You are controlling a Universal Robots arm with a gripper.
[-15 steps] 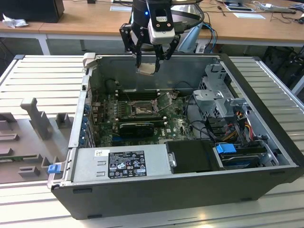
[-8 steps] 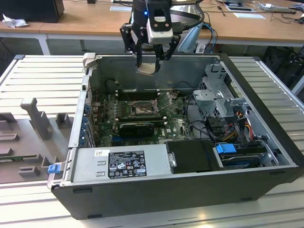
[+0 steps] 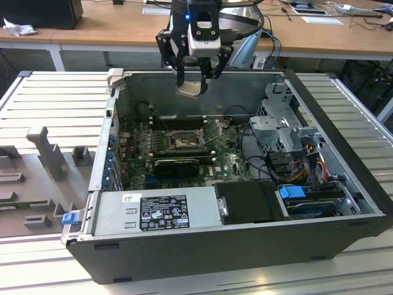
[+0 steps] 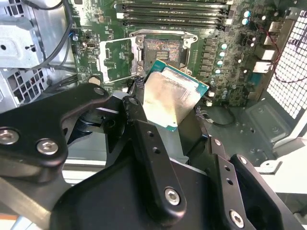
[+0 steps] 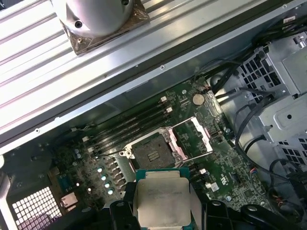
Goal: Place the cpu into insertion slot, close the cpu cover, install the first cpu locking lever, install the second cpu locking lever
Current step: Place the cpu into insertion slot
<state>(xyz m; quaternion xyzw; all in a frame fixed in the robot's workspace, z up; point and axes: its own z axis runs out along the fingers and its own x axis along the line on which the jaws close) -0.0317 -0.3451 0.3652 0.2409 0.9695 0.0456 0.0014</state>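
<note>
Silvery cpu [image 4: 170, 98] above open insertion slot [image 4: 160, 50]

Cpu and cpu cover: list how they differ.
The cpu is a solid pale plate; the cpu cover is an open-centred frame. The cpu is held in the gripper above the board; the cpu cover stands swung open beside the insertion slot. Both are square.

Nothing legible here. In the exterior view, lower middle of the frame, a black label [image 3: 163, 212] sat on the grey power supply [image 3: 113, 212], its white print too small to read. The small white sticker [image 3: 131, 198] beside it was equally unreadable. In the first wrist view, the cpu [image 5: 163, 203] showed no readable marking.
</note>
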